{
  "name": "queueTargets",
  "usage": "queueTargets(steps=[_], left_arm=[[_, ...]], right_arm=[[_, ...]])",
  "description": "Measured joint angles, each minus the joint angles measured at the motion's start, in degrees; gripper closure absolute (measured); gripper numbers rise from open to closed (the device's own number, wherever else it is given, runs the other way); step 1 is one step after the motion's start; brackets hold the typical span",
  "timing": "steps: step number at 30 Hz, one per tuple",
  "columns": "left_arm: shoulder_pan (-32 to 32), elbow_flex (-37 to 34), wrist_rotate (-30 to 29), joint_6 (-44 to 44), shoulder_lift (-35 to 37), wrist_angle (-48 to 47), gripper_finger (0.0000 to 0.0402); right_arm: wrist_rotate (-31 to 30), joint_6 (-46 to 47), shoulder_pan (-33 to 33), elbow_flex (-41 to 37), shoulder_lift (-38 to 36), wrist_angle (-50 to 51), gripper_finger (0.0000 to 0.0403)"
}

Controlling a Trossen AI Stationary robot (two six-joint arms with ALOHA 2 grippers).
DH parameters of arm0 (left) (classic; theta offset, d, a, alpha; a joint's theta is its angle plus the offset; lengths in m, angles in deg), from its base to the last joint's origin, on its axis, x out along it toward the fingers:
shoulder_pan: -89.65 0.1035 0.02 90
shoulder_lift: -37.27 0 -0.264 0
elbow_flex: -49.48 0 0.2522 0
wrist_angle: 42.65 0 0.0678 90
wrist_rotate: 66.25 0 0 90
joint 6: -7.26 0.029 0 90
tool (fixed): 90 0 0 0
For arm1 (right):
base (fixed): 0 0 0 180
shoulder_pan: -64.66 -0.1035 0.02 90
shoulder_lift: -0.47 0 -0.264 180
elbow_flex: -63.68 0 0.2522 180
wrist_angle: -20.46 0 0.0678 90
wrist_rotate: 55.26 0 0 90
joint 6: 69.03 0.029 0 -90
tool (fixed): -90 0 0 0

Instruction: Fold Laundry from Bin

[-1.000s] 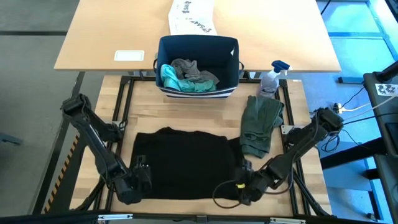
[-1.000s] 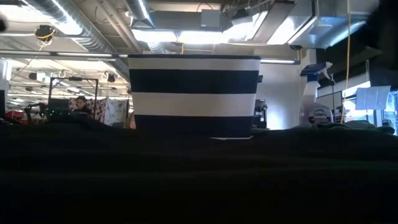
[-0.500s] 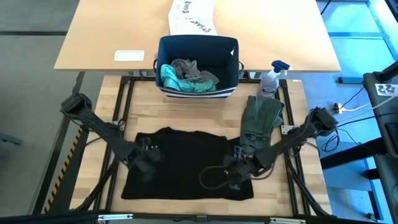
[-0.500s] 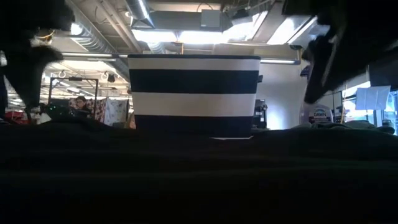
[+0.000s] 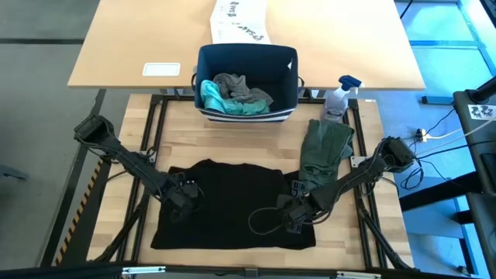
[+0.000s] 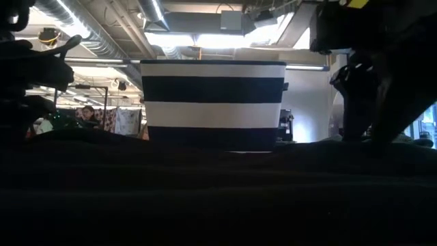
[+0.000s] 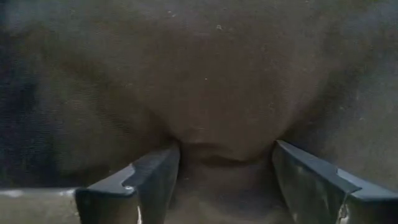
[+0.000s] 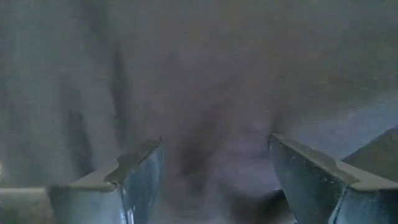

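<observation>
A large black cotton T-shirt lies flat on the wooden table. The left gripper and right gripper rest on it, fingers spread. Behind stand the navy striped fabric bin, a folded olive-green garment and a spray bottle

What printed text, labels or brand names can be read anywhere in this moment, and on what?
White box behind the bin: dark print, too small to read.
White card on the far table: no legible text.
Spray bottle: label unreadable.
Garments: no readable logo.
</observation>
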State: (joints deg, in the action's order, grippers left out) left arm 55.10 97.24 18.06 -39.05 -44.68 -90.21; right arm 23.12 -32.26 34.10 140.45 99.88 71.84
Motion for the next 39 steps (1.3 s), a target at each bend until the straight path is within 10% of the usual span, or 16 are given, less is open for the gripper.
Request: queueTargets(steps=[26,39], left_arm=[[-4.9,-0.3,-1.5,0.3,-0.2,0.6,0.0202],[-5.6,-0.2,-1.3,4.6,-0.2,0.7,0.0373]], right_arm=[[4.1,-12.2,6.2,-4.8,7.0,-6.7,0.0117],[1.7,-13.0,6.3,-4.9,7.5,-5.4,0.0363]])
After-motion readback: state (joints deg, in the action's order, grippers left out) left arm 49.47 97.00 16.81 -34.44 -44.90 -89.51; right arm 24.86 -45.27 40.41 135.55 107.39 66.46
